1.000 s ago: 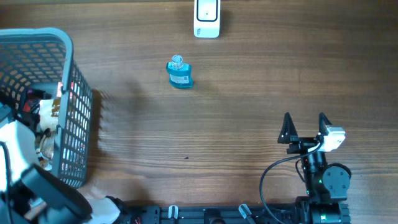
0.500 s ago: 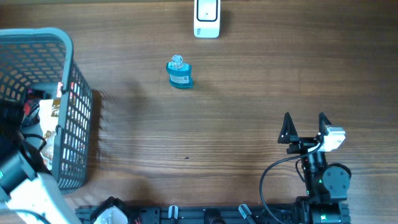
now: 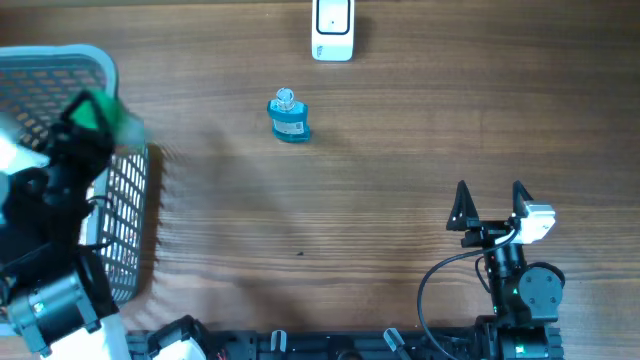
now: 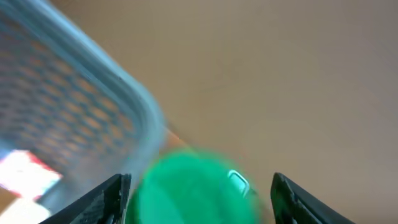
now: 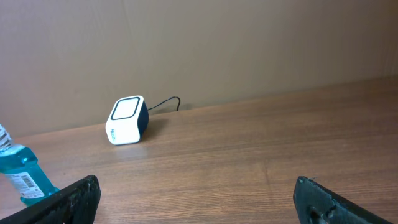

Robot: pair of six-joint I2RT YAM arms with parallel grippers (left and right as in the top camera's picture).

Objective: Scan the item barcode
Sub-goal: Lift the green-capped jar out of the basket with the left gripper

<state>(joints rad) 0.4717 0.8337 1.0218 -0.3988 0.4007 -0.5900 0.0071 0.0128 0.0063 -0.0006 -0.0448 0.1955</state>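
A round green item [image 4: 193,190] sits between the fingers of my left gripper [image 4: 200,186], which is shut on it. From above, the green item [image 3: 100,112] hangs blurred over the right rim of the grey basket [image 3: 60,65]. The white and black scanner [image 3: 332,30] stands at the table's far edge, and it also shows in the right wrist view as a small scanner [image 5: 127,120]. My right gripper [image 3: 490,205] rests open at the near right with nothing between its fingers.
A blue bottle [image 3: 289,117] with a barcode label stands mid-table, in front of the scanner; the right wrist view catches the blue bottle [image 5: 22,174] at its left edge. The mesh basket wall [image 4: 68,106] holds a white and red package [image 4: 25,171].
My left arm has risen out of the basket, carrying the green item up to the basket's right rim. The right arm, bottle and scanner have not moved.
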